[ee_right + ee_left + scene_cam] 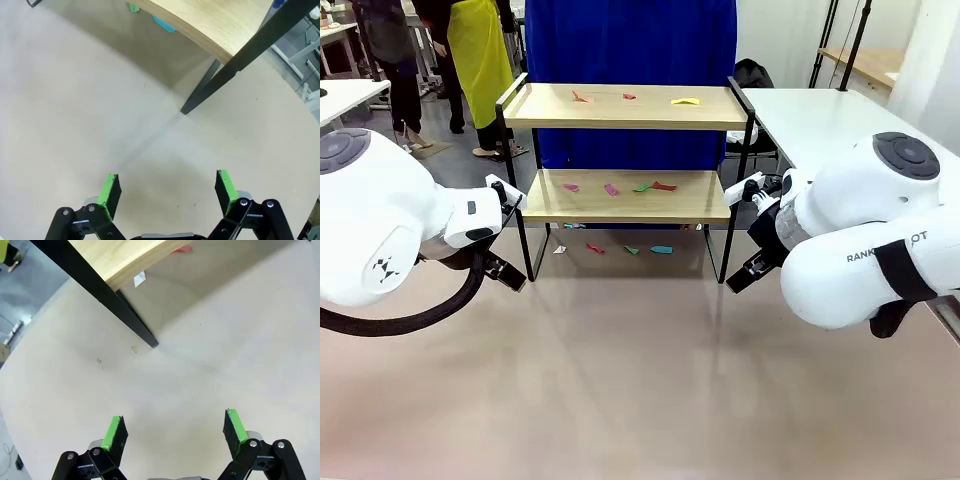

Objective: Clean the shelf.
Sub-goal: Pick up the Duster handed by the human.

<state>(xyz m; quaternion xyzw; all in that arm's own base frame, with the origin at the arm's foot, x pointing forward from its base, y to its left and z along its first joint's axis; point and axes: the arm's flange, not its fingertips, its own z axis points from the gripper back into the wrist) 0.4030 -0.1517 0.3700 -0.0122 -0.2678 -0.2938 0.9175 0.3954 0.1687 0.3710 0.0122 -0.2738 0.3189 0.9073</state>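
Front view: shelf, two tools, scraps

Shelf [625, 106] is standing at the middle of the counter's [620, 380] far edge, with coloured scraps [610, 188] lying on both boards and beneath. Left tool [174, 418] and right tool [168, 176] are hanging with jaws wide, holding nothing, over bare counter.

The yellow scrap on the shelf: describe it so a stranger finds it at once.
Find the shelf across the table, before the blue curtain, and look along its top board. Three scraps lie there; the yellow scrap is the rightmost, and its neighbours are reddish.
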